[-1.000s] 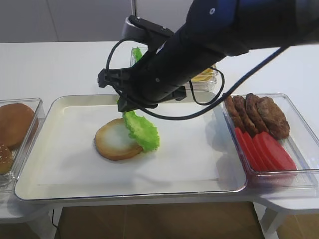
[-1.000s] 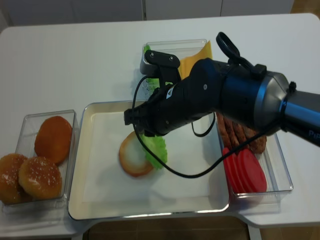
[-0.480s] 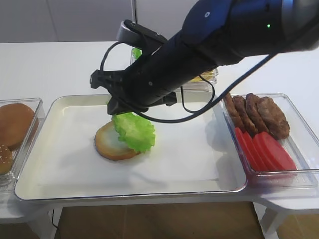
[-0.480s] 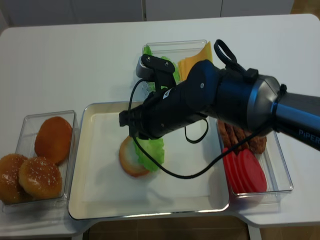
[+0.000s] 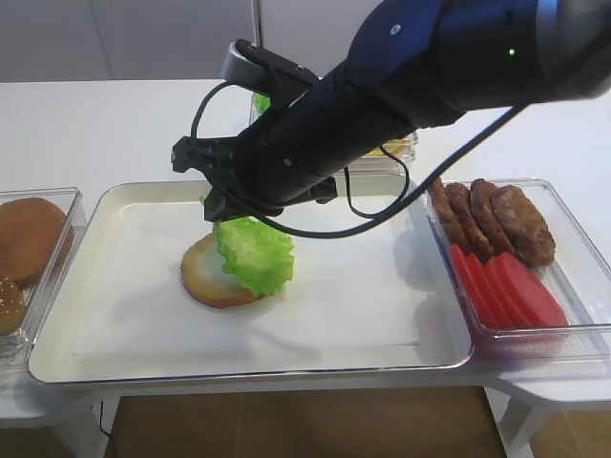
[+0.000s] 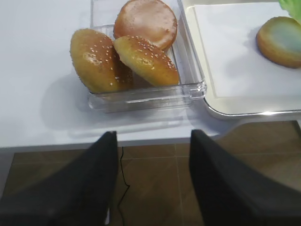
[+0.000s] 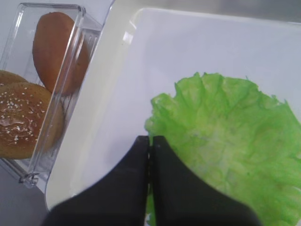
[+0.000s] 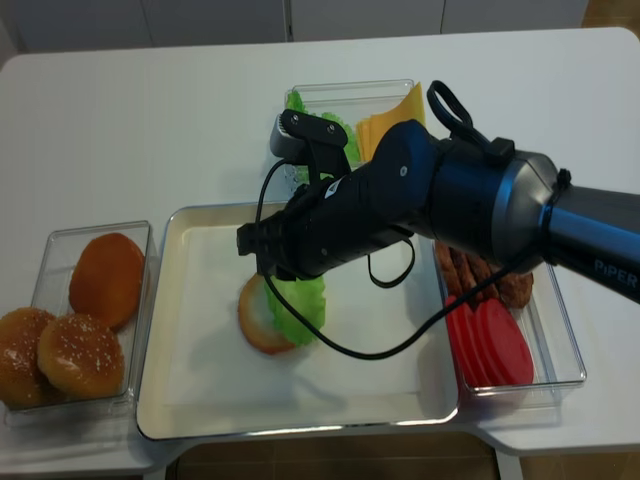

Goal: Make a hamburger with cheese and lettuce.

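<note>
The hamburger's flat bun half [image 5: 202, 282] lies on the white-lined tray [image 5: 95, 353]; it also shows in the realsense view [image 8: 254, 316] and the left wrist view [image 6: 281, 41]. My right gripper [image 7: 150, 140] is shut on the edge of the green ruffled lettuce [image 7: 230, 150]. The leaf [image 5: 254, 256] hangs over the bun's right part and hides it [image 8: 300, 305]. Pale-yellow cheese slices [image 8: 385, 120] stand in the back box, partly behind the arm. My left gripper [image 6: 153, 133] is open and empty, off the table's front edge near the bun box.
A clear box with darker domed buns [image 6: 136, 47] stands left of the tray [image 8: 80, 320]. A box of brown patties [image 5: 496, 215] and red tomato slices [image 5: 506, 286] stands on the right. More lettuce [image 8: 345, 135] sits in the back box.
My right gripper has carried the lettuce left, from beside the bun's right edge to over its right part. The left gripper shows no earlier frame.
</note>
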`<state>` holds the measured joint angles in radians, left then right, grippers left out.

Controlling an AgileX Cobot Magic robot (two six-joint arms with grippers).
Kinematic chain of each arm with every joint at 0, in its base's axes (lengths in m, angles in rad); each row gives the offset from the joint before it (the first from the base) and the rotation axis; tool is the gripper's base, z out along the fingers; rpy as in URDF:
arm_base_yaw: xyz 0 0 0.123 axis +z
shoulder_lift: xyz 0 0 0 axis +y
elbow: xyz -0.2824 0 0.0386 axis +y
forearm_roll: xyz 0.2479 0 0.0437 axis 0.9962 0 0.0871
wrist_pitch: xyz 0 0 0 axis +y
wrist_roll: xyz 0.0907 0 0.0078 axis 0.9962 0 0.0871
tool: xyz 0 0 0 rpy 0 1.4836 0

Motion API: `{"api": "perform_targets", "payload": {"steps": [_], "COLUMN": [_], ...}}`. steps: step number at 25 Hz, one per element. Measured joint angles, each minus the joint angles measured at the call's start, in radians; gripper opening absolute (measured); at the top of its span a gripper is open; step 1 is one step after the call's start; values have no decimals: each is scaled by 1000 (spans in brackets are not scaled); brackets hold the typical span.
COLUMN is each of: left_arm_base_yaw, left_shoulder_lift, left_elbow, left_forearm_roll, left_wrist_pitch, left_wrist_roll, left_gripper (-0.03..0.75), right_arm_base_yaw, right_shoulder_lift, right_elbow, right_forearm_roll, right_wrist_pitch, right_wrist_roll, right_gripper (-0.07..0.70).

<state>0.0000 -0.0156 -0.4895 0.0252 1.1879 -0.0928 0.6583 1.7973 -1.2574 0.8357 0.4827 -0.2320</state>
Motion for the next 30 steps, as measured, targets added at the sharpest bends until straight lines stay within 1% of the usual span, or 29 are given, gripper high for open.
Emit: {"api": "perform_targets", "payload": {"steps": [3,5,6,11,13,15,17,19,22,24,26,27,28,30], "left_arm_base_yaw": [0,0,0,0,0,0,0,0,0,0,0,0,0,0], "left_shoulder_lift": [0,0,0,0,0,0,0,0,0,0,0,0,0,0], "left_elbow": [0,0,0,0,0,0,0,0,0,0,0,0,0,0], "left_forearm_roll": [0,0,0,0,0,0,0,0,0,0,0,0,0,0], "left_wrist_pitch": [0,0,0,0,0,0,0,0,0,0,0,0,0,0], "left_wrist_roll": [0,0,0,0,0,0,0,0,0,0,0,0,0,0], "left_gripper": [369,369,369,369,369,369,369,369,369,369,369,369,369,369], "right_arm_base_yaw": [0,0,0,0,0,0,0,0,0,0,0,0,0,-11], "right_shoulder_lift": [0,0,0,0,0,0,0,-9,-52,-85,-121,-135,-150,-180], "right_elbow": [0,0,0,0,0,0,0,0,0,0,0,0,0,0], "right_forearm_roll": [0,2,2,2,2,-5,-24,-59,-181,-332,-490,-564,-620,-666], "right_wrist_pitch": [0,0,0,0,0,0,0,4,28,62,121,159,196,257], "right_wrist_roll": [-1,-1,-2,-4,-4,-4,-4,23,134,232,352,385,407,412], "right_gripper": [11,53,85,320,380,410,420,424,427,427,428,428,428,428]}}
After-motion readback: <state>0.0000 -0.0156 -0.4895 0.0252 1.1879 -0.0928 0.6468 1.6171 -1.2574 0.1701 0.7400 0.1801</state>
